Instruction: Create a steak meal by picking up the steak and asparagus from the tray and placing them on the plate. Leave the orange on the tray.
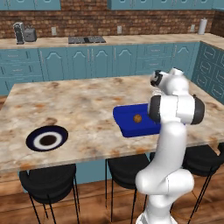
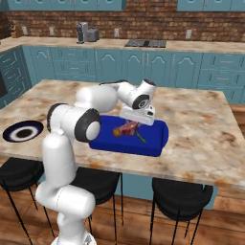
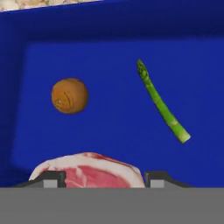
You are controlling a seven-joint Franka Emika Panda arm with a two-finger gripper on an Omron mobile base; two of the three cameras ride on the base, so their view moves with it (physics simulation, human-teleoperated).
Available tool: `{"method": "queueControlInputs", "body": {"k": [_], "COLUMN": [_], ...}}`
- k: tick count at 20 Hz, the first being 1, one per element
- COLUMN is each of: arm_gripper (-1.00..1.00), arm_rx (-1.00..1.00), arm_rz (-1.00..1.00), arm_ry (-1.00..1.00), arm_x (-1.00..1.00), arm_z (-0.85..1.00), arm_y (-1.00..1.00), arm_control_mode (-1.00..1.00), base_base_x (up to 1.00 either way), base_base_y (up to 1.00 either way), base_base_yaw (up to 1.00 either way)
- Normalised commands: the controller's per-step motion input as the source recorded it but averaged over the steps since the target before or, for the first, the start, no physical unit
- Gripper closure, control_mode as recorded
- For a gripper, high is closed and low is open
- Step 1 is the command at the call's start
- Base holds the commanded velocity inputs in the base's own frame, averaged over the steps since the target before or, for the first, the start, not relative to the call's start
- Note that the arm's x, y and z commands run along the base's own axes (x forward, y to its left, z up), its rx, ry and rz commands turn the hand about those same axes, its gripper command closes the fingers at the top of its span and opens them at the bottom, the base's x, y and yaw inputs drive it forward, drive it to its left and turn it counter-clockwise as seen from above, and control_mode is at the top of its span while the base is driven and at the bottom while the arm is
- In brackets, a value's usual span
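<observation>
The blue tray [image 2: 155, 139] lies on the island counter near its front edge. My gripper [image 2: 129, 125] reaches down onto it, its fingers closed against both sides of the pinkish-red steak [image 2: 123, 130]. In the hand view the steak [image 3: 94, 173] sits between the two finger tips, with the orange [image 3: 69, 96] beyond it on the left and the green asparagus [image 3: 162, 103] lying slanted on the right. From the left base view the orange [image 1: 137, 118] shows on the tray [image 1: 127, 124]; the arm hides the steak there. The round dark plate [image 1: 47, 138] rests far to the left.
Black stools [image 1: 48, 183] stand under the counter's front edge. Bare marble counter [image 1: 83, 109] lies between the tray and the plate. A toaster [image 2: 88, 33] and a cooktop [image 1: 86, 40] sit on the back counter along the brick wall.
</observation>
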Motion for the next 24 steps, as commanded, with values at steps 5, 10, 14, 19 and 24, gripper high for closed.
{"method": "queueControlInputs", "body": {"k": [5, 10, 14, 19, 24], "arm_gripper": [1.0, 1.0, 1.0, 1.0, 1.0], "arm_rx": [0.02, 0.04, 0.05, 0.01, 0.0], "arm_rz": [0.02, 0.0, -0.01, -0.04, -0.04], "arm_ry": [0.0, -0.04, -0.06, -0.05, 0.0], "arm_x": [-0.31, -0.49, -0.65, -0.6, -0.39], "arm_z": [0.46, 0.22, 0.21, 0.2, 0.2], "arm_y": [0.61, 0.89, 0.99, 1.0, 1.0], "arm_control_mode": [-1.0, -1.0, -1.0, -1.0, -1.0], "base_base_x": [0.0, 0.0, 0.0, 0.0, 0.0], "base_base_y": [0.0, 0.0, 0.0, 0.0, 0.0], "base_base_yaw": [0.0, 0.0, 0.0, 0.0, 0.0]}}
